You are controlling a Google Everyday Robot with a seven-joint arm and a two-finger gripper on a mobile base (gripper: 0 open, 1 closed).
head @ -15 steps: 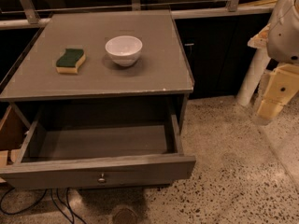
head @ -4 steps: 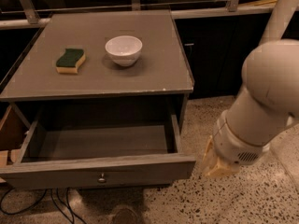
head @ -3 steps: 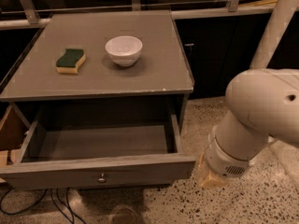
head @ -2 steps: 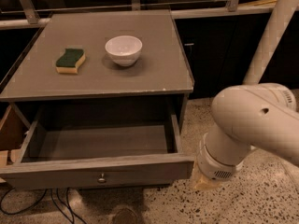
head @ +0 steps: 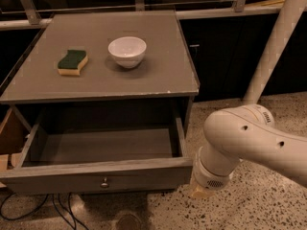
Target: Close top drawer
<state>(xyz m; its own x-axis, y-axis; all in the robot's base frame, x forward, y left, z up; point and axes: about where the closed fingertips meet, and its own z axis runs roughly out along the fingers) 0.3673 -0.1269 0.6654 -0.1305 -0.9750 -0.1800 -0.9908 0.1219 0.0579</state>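
**At the front right corner, an off-centre push is the danger**

Beneath the flat grey tabletop (head: 158, 75), the wide grey wooden top drawer (head: 96, 175) stands pulled well out, its small round metal knob (head: 104, 182) at the centre of the front panel. Just beside that panel's right end hangs the tan gripper (head: 200, 190), under the bulky white arm (head: 249, 138). Whether it is clenched or released we cannot tell. We judge that a push from that corner could skew and jam the drawer, or slide past it. A hard shove might jolt the white ceramic bowl (head: 127, 51) and the green-and-yellow sponge (head: 72, 62) above.
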